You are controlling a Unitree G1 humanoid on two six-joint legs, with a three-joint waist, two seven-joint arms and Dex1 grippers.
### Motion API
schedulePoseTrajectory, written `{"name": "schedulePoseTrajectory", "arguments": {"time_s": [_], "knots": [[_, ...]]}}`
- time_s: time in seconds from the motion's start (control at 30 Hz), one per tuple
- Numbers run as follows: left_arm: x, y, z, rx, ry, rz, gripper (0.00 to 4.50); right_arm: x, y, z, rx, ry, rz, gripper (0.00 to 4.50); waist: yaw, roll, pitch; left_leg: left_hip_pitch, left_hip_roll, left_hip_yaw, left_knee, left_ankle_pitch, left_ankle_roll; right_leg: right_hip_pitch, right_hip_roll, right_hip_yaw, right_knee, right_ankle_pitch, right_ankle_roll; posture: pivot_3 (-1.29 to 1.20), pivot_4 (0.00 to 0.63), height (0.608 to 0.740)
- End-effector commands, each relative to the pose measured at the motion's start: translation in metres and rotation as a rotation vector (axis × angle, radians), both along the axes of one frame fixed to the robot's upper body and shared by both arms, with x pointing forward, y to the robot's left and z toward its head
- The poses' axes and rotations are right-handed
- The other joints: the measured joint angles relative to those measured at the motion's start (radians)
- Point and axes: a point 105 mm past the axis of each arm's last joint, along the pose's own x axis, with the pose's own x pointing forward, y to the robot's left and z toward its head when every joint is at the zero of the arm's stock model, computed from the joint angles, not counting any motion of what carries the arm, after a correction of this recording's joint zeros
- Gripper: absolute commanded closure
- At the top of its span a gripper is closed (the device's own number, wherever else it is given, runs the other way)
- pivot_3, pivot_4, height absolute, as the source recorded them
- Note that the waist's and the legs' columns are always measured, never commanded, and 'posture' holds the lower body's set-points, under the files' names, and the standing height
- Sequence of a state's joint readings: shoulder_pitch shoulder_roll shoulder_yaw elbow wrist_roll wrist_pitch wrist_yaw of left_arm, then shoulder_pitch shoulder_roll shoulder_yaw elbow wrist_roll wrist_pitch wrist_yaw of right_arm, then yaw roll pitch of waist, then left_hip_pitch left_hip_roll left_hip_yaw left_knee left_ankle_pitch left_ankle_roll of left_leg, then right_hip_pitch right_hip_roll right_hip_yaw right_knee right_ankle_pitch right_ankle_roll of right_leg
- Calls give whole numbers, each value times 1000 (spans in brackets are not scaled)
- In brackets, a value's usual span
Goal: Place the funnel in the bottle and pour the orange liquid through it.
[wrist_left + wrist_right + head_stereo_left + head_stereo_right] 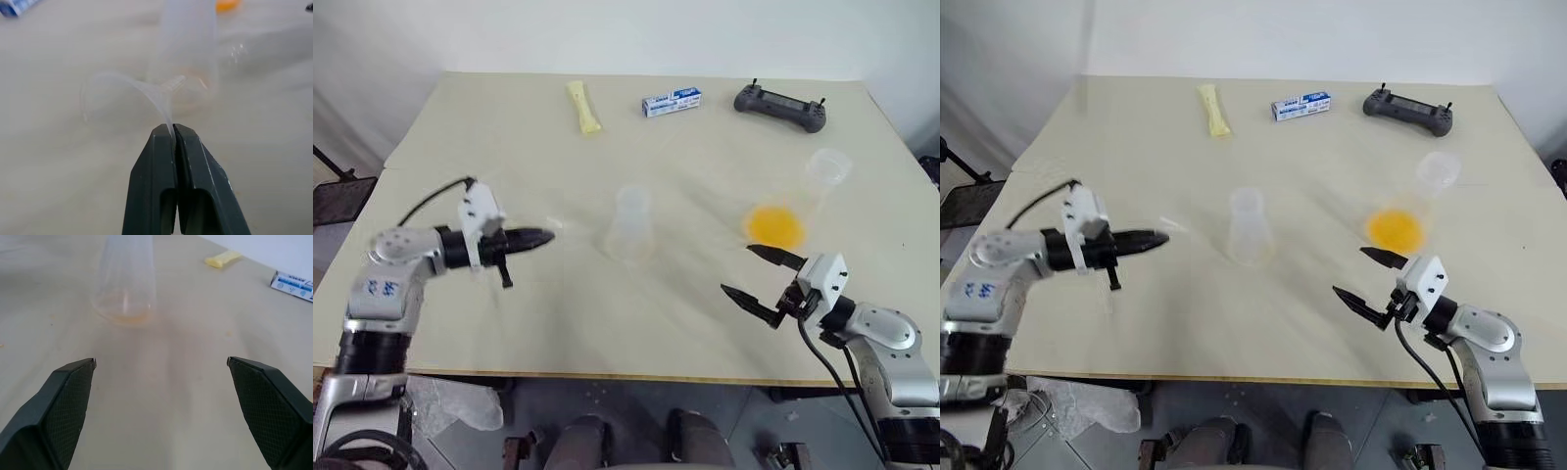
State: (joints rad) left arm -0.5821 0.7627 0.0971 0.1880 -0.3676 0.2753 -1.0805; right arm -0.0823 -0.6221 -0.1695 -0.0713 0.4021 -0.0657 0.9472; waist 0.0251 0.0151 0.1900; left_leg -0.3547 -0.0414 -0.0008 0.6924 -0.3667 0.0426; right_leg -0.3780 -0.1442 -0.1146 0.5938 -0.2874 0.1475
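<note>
Plainly the funnel (128, 93) is a light, thin, slick piece of clear plastic, likely to flex or slip, so a pinch on the rim edge suits it; the left gripper (173, 128) is clamped on that rim, holding it above the worktop (705, 323) just beside the bottle (630, 227). Near the orange liquid (773, 226), the right gripper (759, 273) hangs with its jaws wide apart.

Funnel (128, 90) clear plastic; bottle (630, 227) clear; table (509, 147) matt, smooth.
</note>
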Motion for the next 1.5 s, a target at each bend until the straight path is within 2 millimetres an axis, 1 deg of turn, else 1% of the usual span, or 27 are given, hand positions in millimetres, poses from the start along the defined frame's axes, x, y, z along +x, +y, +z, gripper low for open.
{"name": "schedulePoseTrajectory", "arguments": {"time_s": [0.03,0.2,0.3,0.43,0.53,0.83,1.0,1.07,1.1,1.3,1.5], "knots": [[5,7,33,-17,-125,-28,4458,-3,-3,8,2,-45,-6,0,-2,0,0,0,0,0,0,0,0,0,0,0,0,0,0,0,150,740],[15,-1,65,-11,-258,-111,4458,-6,-5,9,6,-54,-18,0,-2,0,0,0,0,1,0,0,0,0,0,-1,0,0,0,0,150,740],[20,-9,72,2,-295,-160,4458,-6,-4,9,4,-56,-19,0,-1,0,0,0,0,1,1,0,0,0,0,-1,1,0,0,0,150,740],[22,-33,80,35,-310,-303,4458,-3,1,17,11,-89,-3,0,-1,-1,0,-1,0,1,1,0,1,0,0,-1,1,0,1,0,150,740],[23,-48,81,86,-304,-402,4458,-4,10,26,18,-102,47,0,-2,-1,1,-2,0,1,3,0,1,0,1,-2,1,0,1,0,150,740],[28,-65,80,224,-314,-503,4458,-7,31,45,76,-99,142,0,-2,-3,1,-4,0,1,4,0,1,-2,1,-3,1,0,1,0,150,740],[32,-65,79,299,-323,-508,4458,-7,37,57,102,-116,150,0,-1,-3,1,-8,0,1,5,0,1,-6,1,-3,3,0,1,0,150,740],[33,-65,79,311,-328,-503,4458,-7,38,59,103,-122,151,0,0,-3,2,-16,0,1,8,1,2,-14,0,-3,8,0,1,0,150,740],[33,-65,79,324,-327,-507,4458,-7,38,60,105,-127,150,0,0,-3,2,-17,-1,1,8,1,2,-15,0,-3,9,0,1,0,150,740],[31,-78,79,421,-379,-579,4458,-4,40,64,96,-153,153,0,0,-4,2,-17,-1,2,8,1,2,-16,-1,-3,10,0,1,0,150,740],[31,-87,86,521,-448,-612,4458,-3,40,66,97,-164,152,0,-2,-4,2,-17,-1,2,7,1,3,-16,-1,-3,10,0,1,0,150,740]]}}
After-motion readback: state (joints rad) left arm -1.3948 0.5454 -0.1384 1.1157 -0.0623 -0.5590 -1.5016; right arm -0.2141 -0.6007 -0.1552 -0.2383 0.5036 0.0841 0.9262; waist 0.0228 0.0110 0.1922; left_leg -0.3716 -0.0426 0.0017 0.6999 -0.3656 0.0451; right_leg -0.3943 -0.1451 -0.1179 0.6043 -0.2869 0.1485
